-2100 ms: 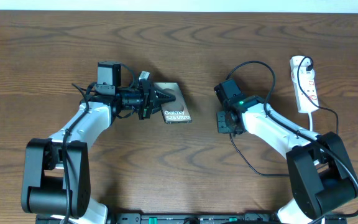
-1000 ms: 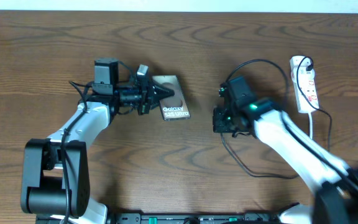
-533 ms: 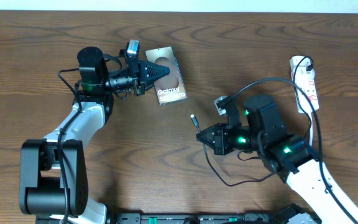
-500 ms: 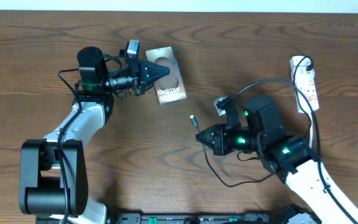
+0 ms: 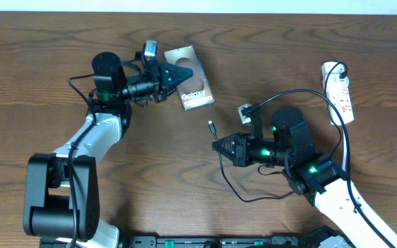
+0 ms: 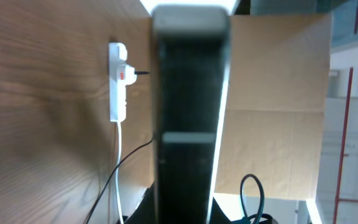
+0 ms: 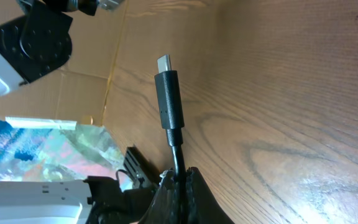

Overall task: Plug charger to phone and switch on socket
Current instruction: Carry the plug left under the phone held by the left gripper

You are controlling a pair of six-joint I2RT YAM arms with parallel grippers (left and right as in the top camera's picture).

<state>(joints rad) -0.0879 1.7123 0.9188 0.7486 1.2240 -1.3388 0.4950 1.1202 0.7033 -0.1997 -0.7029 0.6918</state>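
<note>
Overhead, the left gripper (image 5: 179,74) is clamped on one edge of the phone (image 5: 197,89), which is held slanted above the far middle-left of the table (image 5: 47,48) with its Galaxy lettering up; the left wrist view shows it only as a blurred dark bar. The right gripper (image 5: 218,145) is pinched narrow on the charger (image 5: 211,128) just behind its plug, and the tip points toward the phone but stands apart from it. The socket (image 5: 338,91) lies by the table's right edge, well apart from both grippers.
</note>
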